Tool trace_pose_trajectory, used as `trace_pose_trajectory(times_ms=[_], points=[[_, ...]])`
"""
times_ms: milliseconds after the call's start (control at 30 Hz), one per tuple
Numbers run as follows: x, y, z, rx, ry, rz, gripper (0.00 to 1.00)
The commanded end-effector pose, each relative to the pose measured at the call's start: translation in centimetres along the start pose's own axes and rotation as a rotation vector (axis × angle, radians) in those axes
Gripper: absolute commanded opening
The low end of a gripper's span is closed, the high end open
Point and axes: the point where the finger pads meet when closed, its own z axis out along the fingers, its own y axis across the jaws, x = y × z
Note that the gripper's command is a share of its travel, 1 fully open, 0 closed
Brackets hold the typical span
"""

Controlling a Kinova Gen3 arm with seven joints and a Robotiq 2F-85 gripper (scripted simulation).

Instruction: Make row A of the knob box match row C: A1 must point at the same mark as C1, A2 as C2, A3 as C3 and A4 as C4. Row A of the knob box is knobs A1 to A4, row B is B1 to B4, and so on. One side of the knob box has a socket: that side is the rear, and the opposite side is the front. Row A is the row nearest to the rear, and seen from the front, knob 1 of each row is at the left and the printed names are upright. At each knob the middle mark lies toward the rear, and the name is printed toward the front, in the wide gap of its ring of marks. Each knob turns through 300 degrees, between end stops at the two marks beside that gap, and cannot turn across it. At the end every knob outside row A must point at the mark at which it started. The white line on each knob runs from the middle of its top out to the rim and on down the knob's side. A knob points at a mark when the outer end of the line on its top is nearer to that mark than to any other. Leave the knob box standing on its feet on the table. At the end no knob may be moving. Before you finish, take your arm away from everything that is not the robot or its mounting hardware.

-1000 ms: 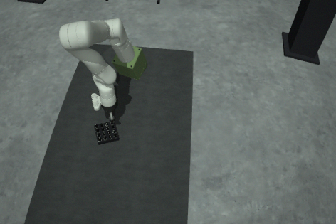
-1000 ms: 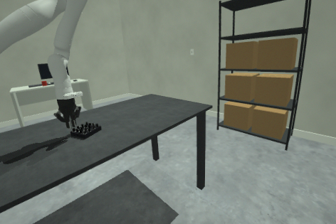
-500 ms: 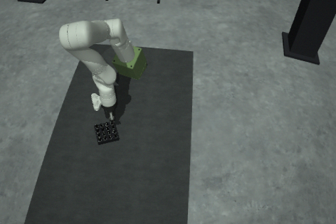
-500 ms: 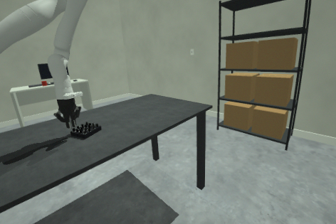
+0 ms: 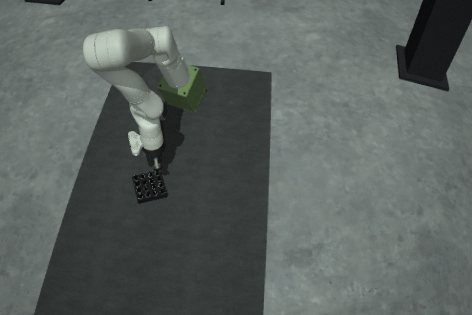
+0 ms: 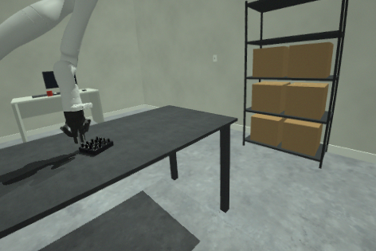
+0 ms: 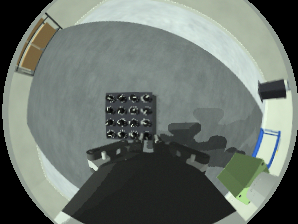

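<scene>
The black knob box (image 5: 152, 198) (image 6: 95, 152) (image 7: 154, 116) stands flat on the dark table, with a four-by-four grid of black knobs with white lines. My gripper (image 5: 157, 167) (image 6: 80, 142) (image 7: 148, 139) points down at the box's corner nearest the arm. Its fingers are a narrow gap apart, with nothing seen clamped between them. The corner knob (image 7: 146, 134) is right by the fingertips; whether they stand around it or just above it I cannot tell. The printed names, marks and socket are too small or hidden to make out, and the exact knob directions are unclear.
The dark table top (image 5: 215, 221) (image 6: 167, 128) extends around the box. The green base block (image 5: 185, 96) (image 7: 242, 172) of the arm stands on it behind the gripper. The arm's shadow falls beside the box. A shelf with cartons (image 6: 271, 62) stands beyond the table.
</scene>
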Motion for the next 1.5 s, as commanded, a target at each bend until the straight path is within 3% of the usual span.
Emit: trace_pose_trajectory(times_ms=[0, 1467], points=[[0.07, -0.31, 0.06, 0.007, 0.002, 0.002, 0.19], [0.32, -0.95, 0.01, 0.012, 0.003, 0.003, 0.19]])
